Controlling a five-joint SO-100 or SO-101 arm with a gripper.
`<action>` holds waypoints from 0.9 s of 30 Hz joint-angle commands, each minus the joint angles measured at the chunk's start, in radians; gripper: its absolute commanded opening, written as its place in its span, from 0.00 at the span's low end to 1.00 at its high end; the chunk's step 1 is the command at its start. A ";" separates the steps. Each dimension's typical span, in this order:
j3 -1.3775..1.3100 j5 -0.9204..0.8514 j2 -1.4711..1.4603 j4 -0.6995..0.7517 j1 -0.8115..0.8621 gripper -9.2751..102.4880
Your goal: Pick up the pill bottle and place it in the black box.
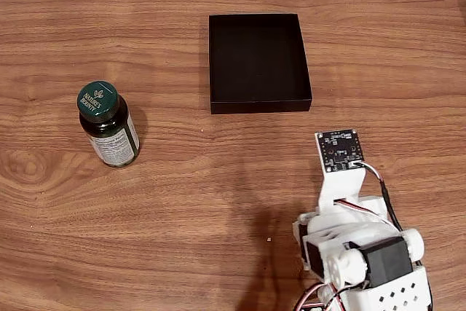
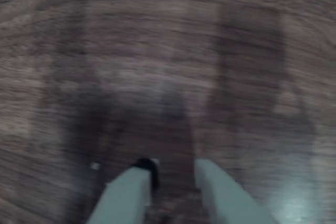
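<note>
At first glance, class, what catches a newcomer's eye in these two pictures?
In the fixed view, the black box stands out at top centre of the wooden table. The green-capped pill bottle stands upright, far left of it. The white arm sits at lower right, away from both.

"NATURE'S BOUNTY" on pill bottle point(image 1: 108, 123) cap

— See the pill bottle point(image 1: 108, 125)? Dark glass, dark green screw cap with a light logo, white printed label, standing upright at the left in the fixed view.

— And the black box point(image 1: 258, 63)?

— Shallow, square, matte, low walls (nothing inside it), lying flat toward the far edge, well apart from the bottle, up and to its right.
</note>
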 commanded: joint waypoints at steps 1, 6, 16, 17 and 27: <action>-0.015 0.064 -0.003 -0.156 -0.018 0.29; -0.015 0.115 -0.003 -0.393 -0.121 0.38; -0.023 0.345 -0.114 -0.710 -0.281 0.61; -0.018 0.351 -0.127 -0.746 -0.295 0.61; -0.015 0.146 -0.433 -1.381 -0.440 0.61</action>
